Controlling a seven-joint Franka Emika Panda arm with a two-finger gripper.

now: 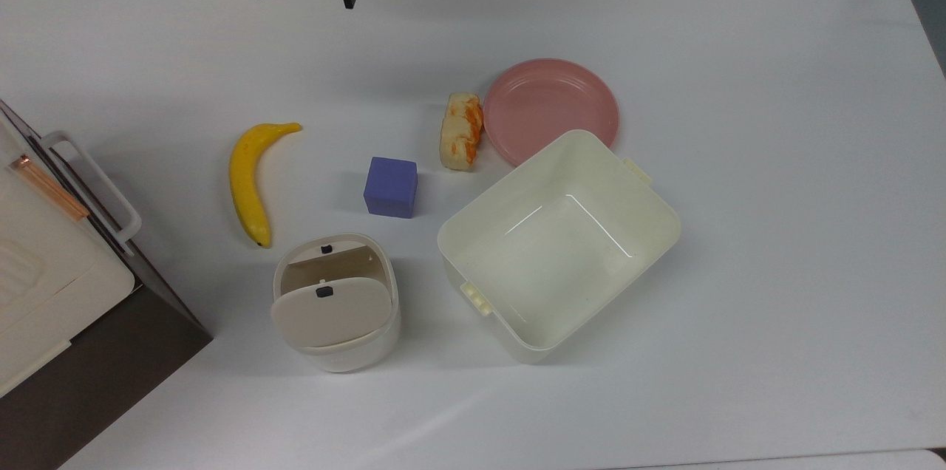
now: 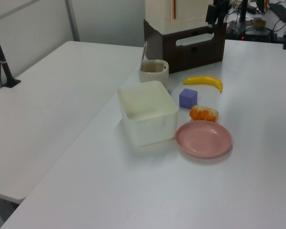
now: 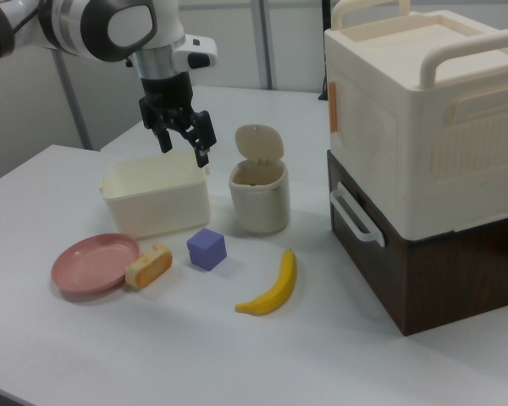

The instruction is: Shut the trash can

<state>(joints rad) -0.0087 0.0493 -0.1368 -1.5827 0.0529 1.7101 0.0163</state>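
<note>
We are looking at a small cream-white, rounded-square plastic trash can (image 1: 336,304) standing on the smooth white worktop (image 1: 739,159); its beige hinged lid (image 3: 259,143) is standing upright, leaving the mouth uncovered, and a tiny black latch button (image 1: 324,292) is showing on it. In the top view the can is sitting just below a glossy yellow banana (image 1: 250,180) and a matte purple cube (image 1: 391,187), with a larger lidless cream rectangular tub (image 1: 559,244) with side tabs near it on the top view's right. A shallow pink round plate (image 1: 550,109) is lying partly behind the tub's rim, and a lumpy orange-and-cream food piece (image 1: 461,130) is resting just beside the plate.

The black two-finger gripper (image 3: 184,139) is hanging above the worktop, well apart from the can, its jaws spread wide and holding nothing. In the top view the arm is being cut off by the upper edge.

A cream ribbed box with handles (image 3: 423,110) is sitting on a dark brown wooden cabinet (image 3: 406,262), both cropped in the top view.
</note>
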